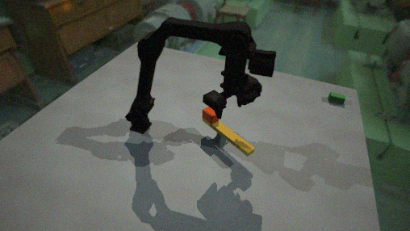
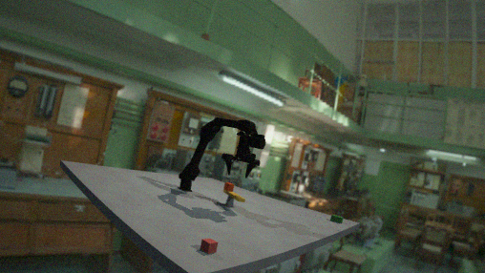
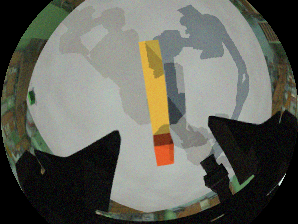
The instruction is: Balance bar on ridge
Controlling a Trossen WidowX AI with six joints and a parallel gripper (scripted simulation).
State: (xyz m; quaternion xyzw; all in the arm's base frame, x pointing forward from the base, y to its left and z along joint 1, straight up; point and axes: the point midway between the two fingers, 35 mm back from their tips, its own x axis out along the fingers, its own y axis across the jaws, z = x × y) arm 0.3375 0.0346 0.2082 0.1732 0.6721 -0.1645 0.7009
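Note:
The yellow bar (image 1: 236,137) (image 2: 237,197) (image 3: 155,95) lies across the grey ridge (image 1: 221,140) (image 2: 230,202), which is mostly hidden beneath it. An orange-red block (image 1: 209,115) (image 2: 229,186) (image 3: 164,154) sits on the bar's end nearer the arm's base. Both bar ends stand clear of the table, with the shadow apart from the bar. The bar looks about level; a slight tilt cannot be ruled out. My gripper (image 1: 230,111) (image 2: 238,176) (image 3: 166,128) is wide open and empty above the bar, its fingers apart on either side and not touching it.
A green block (image 1: 336,98) (image 2: 336,219) (image 3: 32,96) lies near the table's far edge. A red cube (image 2: 208,246) stands near a table corner in the exterior view. Arm shadows fall across the table (image 1: 93,198) (image 2: 158,229) around the ridge.

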